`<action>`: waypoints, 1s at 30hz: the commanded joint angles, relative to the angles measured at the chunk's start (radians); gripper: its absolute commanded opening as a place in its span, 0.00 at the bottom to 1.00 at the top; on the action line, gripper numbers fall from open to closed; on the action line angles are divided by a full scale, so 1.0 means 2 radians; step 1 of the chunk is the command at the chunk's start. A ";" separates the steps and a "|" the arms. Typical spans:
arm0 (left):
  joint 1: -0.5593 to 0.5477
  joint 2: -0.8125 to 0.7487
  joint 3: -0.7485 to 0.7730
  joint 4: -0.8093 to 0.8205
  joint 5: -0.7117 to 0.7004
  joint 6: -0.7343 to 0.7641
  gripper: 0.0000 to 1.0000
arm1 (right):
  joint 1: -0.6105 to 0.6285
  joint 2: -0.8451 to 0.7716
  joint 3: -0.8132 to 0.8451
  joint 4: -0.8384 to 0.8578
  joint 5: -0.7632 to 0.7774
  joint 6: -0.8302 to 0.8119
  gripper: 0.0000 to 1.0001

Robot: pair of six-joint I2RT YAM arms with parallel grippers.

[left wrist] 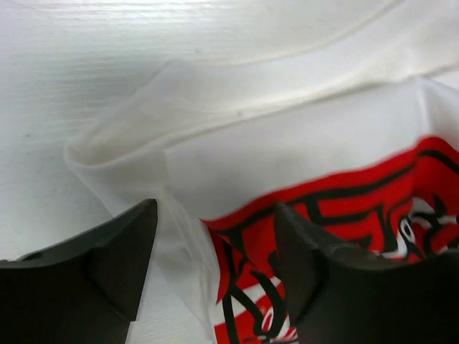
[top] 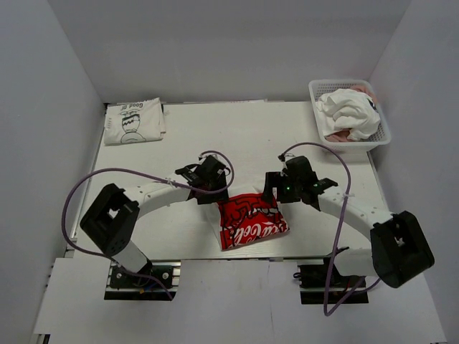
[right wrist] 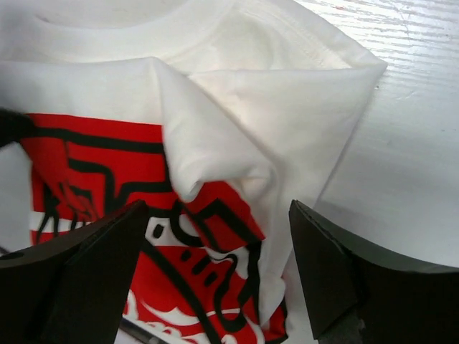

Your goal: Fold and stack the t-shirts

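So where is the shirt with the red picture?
In the top view, the red-print shirt lies at the near middle of the table, between the left arm and right arm.

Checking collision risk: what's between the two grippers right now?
Only the red-print t-shirt lies between the left gripper and the right gripper, clearest in the top view.

Bare tabletop (top: 237,136) lies open between the folded t-shirt (top: 133,122), far left, and the basket (top: 356,145), far right; the red-print t-shirt (top: 252,223) occupies the near middle.
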 commanded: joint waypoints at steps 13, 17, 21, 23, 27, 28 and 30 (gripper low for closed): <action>0.001 0.040 0.051 -0.001 -0.041 0.015 0.00 | 0.000 0.066 0.049 0.067 0.018 -0.028 0.00; -0.005 -0.069 0.033 0.010 -0.042 0.025 0.00 | 0.000 0.023 0.060 0.049 0.003 -0.026 0.00; -0.005 -0.158 -0.020 0.031 -0.021 0.020 0.00 | 0.000 -0.047 0.060 0.012 0.021 -0.007 0.00; -0.005 -0.175 -0.026 0.014 -0.025 0.006 0.00 | -0.001 -0.064 0.054 0.002 0.033 0.005 0.00; -0.005 -0.187 -0.041 -0.017 -0.048 -0.004 0.00 | -0.003 -0.078 0.059 -0.025 0.051 0.007 0.00; -0.005 -0.187 -0.041 -0.023 -0.056 -0.010 0.00 | -0.003 -0.072 0.061 -0.028 0.085 0.008 0.00; 0.005 -0.172 -0.041 -0.040 -0.075 -0.021 0.00 | -0.003 -0.037 0.073 -0.033 0.097 0.007 0.00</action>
